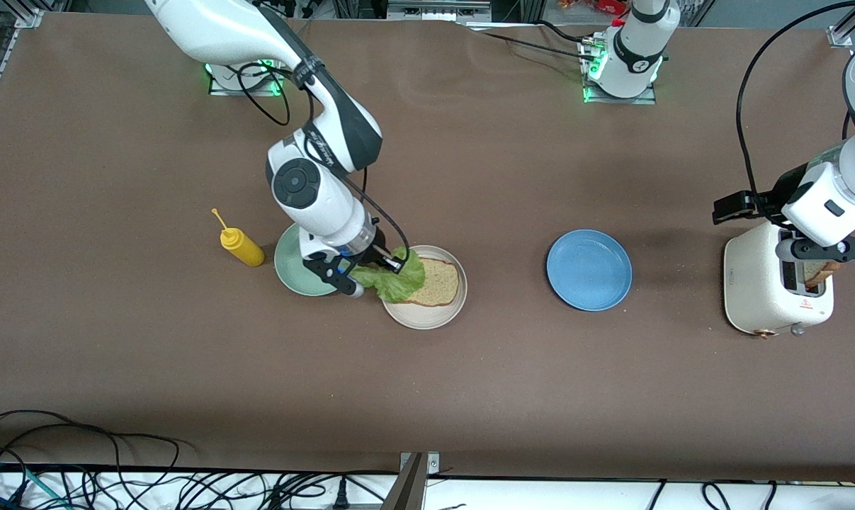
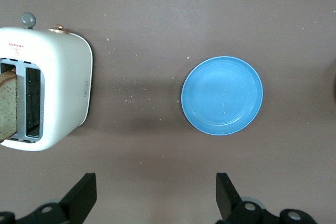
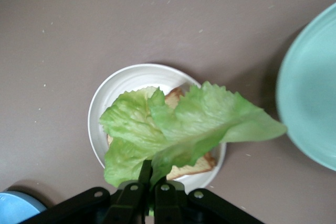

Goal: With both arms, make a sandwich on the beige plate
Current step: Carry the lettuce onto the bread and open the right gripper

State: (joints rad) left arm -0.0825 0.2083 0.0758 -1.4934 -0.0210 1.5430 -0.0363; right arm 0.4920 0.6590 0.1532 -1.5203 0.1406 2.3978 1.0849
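A ruffled green lettuce leaf (image 1: 393, 278) is held pinched between the closed fingers of the right arm's black two-finger gripper (image 1: 393, 263), which hangs over the edge of the round, shallow beige plate (image 1: 427, 316) on the side toward the right arm's end of the table. On that plate a square tan bread slice with a dark brown crust (image 1: 438, 282) is laid flat, and part of it is covered by the dangling leaf; in the right wrist view the leaf (image 3: 178, 129) is seen spread above the slice (image 3: 191, 163) and the plate's raised rim (image 3: 100, 103), gripped at its side edge by the gripper (image 3: 149, 174). A round mint-green plate (image 1: 289, 273) is set just beside the beige plate, toward the right arm's end, and a yellow squeeze bottle with a thin nozzle (image 1: 240, 244) lies near it, farther toward that end. A round blue plate (image 1: 589, 270) is placed well apart from the beige plate, toward the left arm's end of the table. At that end a cream-white two-slot toaster (image 1: 760, 290) is stood, with a second bread slice (image 1: 818, 272) sticking up from one slot. The left arm's gripper (image 1: 827, 248) is held above the toaster; in the left wrist view its fingers (image 2: 84, 192) are shown spread wide with nothing between them, over the brown table (image 2: 157, 24) between the toaster (image 2: 58, 77) and the blue plate (image 2: 222, 95).
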